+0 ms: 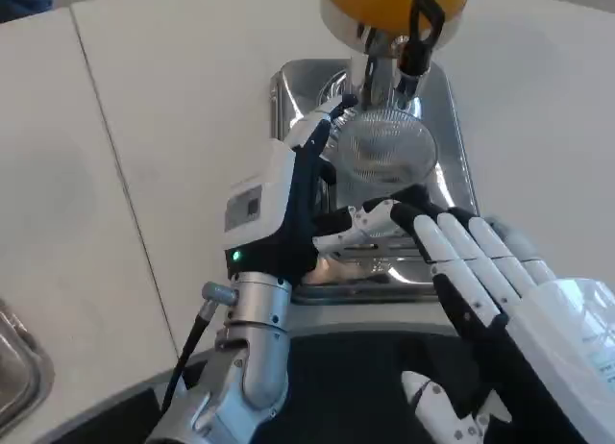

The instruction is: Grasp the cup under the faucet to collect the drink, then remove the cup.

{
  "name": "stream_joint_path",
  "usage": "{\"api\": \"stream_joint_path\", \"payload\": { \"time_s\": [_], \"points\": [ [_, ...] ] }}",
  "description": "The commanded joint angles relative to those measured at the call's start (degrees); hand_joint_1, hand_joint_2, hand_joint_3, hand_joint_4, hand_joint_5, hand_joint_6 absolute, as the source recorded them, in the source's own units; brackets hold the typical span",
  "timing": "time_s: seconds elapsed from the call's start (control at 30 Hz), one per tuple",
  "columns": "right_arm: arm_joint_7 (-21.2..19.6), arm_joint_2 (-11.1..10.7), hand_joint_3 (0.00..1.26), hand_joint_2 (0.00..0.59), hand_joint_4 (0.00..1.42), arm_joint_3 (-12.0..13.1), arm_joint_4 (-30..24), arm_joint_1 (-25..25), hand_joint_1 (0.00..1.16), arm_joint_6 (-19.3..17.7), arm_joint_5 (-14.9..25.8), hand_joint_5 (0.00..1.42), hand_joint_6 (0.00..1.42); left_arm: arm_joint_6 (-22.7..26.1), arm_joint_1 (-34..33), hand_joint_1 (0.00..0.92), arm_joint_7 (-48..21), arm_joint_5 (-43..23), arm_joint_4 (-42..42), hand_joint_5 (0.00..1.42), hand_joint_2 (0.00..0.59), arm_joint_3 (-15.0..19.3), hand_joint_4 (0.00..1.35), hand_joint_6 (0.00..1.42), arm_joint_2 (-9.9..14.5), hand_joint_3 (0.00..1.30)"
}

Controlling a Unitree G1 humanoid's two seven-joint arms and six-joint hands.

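Left hand (309,189) releases clear cup (381,156); its gray label (244,209) unreadable.

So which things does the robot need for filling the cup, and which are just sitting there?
Needed for the job:
- clear ribbed plastic cup
- orange drink dispenser with black tap handle
- shiny metal drip tray
- left hand, around the cup
- right hand, beside the cup

Just sitting there:
- white table
- metal object at the left edge
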State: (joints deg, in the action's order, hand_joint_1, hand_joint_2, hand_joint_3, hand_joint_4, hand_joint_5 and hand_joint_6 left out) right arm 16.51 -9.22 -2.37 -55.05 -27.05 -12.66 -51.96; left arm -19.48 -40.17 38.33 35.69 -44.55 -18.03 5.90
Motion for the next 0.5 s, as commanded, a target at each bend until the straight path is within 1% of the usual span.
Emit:
{"api": "stream_joint_path", "payload": {
  "time_s": [0.03, 0.1, 0.17, 0.3, 0.4, 0.5],
  "points": [
    [0.1, 0.0, 0.0, 0.577, 0.0, -0.3, 0.2, -0.2, 0.11, 0.4, -0.3, 0.0, 0.0, -1.2, -0.2, 0.321, -0.7, -0.5, 0.4, 0.61, 0.042, -0.1, 0.17, 0.81, 0.2, 0.22],
    [-0.1, 0.1, 0.0, 0.577, 0.0, -0.4, 0.3, -0.1, 0.11, 0.4, -0.4, 0.0, 0.0, -1.5, 0.0, 0.296, -0.9, -0.4, 1.1, 0.54, 0.034, -0.1, 0.12, 0.69, 0.6, 0.19],
    [-0.4, 0.1, 0.0, 0.577, 0.0, -0.6, 0.4, -0.3, 0.11, 0.3, -0.6, 0.0, 0.0, -2.1, 0.3, 0.269, -1.8, -0.7, 1.9, 0.48, 0.024, -0.1, 0.08, 0.6, 1.3, 0.16],
    [-0.8, 0.1, 0.0, 0.577, 0.0, -1.1, 0.8, -0.6, 0.11, 0.0, -0.8, 0.0, 0.0, -3.8, 1.9, 0.207, -3.2, -1.0, 4.5, 0.41, 0.002, 0.2, 0.03, 0.5, 3.7, 0.13],
    [-1.1, 0.3, 0.0, 0.577, 0.0, -1.5, 1.1, -0.8, 0.11, 0.0, -0.9, 0.0, 0.0, -4.6, 3.6, 0.17, -4.6, -2.6, 6.5, 0.37, 0.0, 1.6, 0.01, 0.41, 5.6, 0.11],
    [-1.1, 0.3, 0.0, 0.577, 0.0, -2.2, 1.4, -0.4, 0.11, -0.1, -1.1, 0.0, 0.0, -5.1, 5.6, 0.136, -6.0, -3.2, 9.8, 0.35, 0.0, 2.8, 0.0, 0.38, 7.0, 0.1]
  ]
}}
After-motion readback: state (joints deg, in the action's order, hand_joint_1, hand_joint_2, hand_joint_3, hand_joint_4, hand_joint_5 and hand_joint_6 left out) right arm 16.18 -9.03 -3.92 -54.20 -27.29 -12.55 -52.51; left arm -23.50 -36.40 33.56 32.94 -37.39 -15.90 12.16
